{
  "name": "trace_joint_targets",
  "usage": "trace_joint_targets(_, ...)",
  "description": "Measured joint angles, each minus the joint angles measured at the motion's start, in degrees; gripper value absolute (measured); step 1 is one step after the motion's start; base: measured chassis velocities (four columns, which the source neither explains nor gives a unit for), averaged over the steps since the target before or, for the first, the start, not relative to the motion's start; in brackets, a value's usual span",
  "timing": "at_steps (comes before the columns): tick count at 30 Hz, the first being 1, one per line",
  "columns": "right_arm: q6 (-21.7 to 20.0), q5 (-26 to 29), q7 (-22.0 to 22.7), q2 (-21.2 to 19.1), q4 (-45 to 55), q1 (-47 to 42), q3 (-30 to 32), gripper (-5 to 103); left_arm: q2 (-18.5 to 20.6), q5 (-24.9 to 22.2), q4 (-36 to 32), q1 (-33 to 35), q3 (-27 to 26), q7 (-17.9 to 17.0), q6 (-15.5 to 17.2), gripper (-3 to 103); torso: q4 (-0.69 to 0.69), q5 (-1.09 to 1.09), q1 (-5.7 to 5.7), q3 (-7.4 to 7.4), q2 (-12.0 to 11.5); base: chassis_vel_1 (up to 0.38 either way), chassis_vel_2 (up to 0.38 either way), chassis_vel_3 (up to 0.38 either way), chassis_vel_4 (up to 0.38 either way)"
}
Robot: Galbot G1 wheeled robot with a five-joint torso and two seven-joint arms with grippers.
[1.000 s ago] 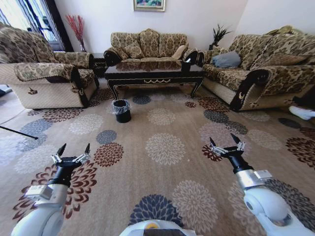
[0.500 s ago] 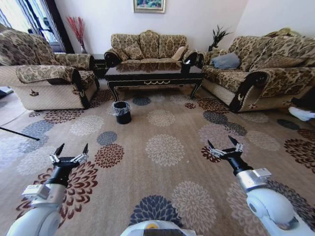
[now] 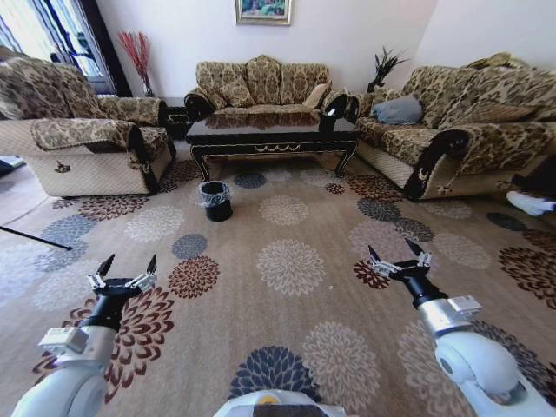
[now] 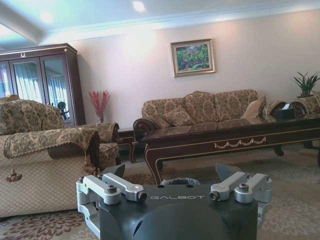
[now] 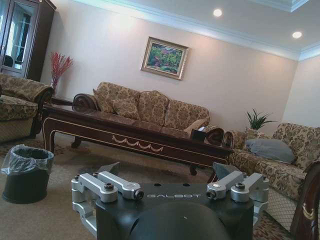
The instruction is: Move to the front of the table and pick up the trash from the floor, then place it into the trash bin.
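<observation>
Long low coffee table of glossy dark wood with gold scroll ornament on its front rail (image 3: 271,135) well ahead across the flower-patterned carpet (image 3: 287,261), between the patterned sofas. Small round black bin with crinkly plastic liner around its rim (image 3: 215,198) on the carpet just in front of the table's left end, much lower than the tabletop; also seen beside the table leg from the right wrist (image 5: 26,172), and partly hidden behind the claw body from the left wrist (image 4: 179,182). Left gripper (image 3: 128,268) well above the carpet at near left, fingers spread, nothing between them. Right gripper (image 3: 395,254) equally high at near right, likewise spread and empty. Trash on the floor: cannot tell among the carpet pattern.
</observation>
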Motion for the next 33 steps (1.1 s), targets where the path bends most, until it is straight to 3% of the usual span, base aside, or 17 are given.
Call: trace_joint_targets(33,-0.1,0.4,0.1,0.0,-1.0,0.8,-0.9,100,-0.9,1.8,1.4,-1.3,2.7,0.6,-0.4,100,0.00,0.00,2.47,5.08,7.5,0.000,0.000,0.000,0.000)
